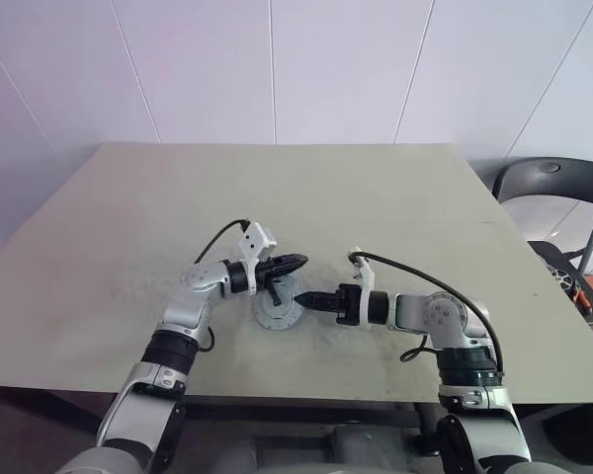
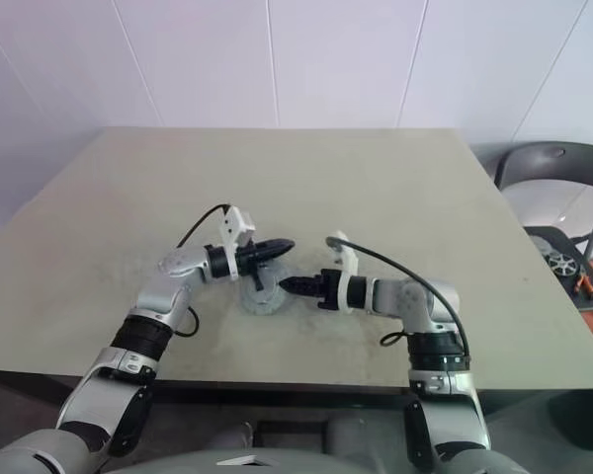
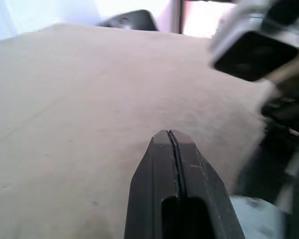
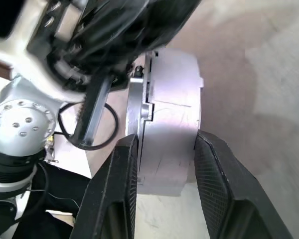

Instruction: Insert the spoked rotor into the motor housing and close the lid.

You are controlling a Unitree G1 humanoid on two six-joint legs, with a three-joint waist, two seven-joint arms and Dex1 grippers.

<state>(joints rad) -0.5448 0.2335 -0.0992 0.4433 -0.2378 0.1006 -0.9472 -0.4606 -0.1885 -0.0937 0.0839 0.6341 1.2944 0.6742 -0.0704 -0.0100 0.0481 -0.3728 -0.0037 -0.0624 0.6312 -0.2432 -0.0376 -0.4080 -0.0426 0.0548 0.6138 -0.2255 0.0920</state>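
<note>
In the head view, the housing (image 1: 278, 306) is seen between the closed, empty left pincer (image 1: 298, 262) and the right pincer (image 1: 309, 298). In the right wrist view, its smooth metal wall is clamped between the fingers (image 4: 120, 184). It is judged stiff, heavy and slippery, best held across its sides.

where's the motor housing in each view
left eye view: motor housing at the table's near middle, between the left gripper and right gripper.
right eye view: same spot.
left wrist view: cannot tell.
right wrist view: silver wall between the fingers.
shared landmark: the table.
</note>
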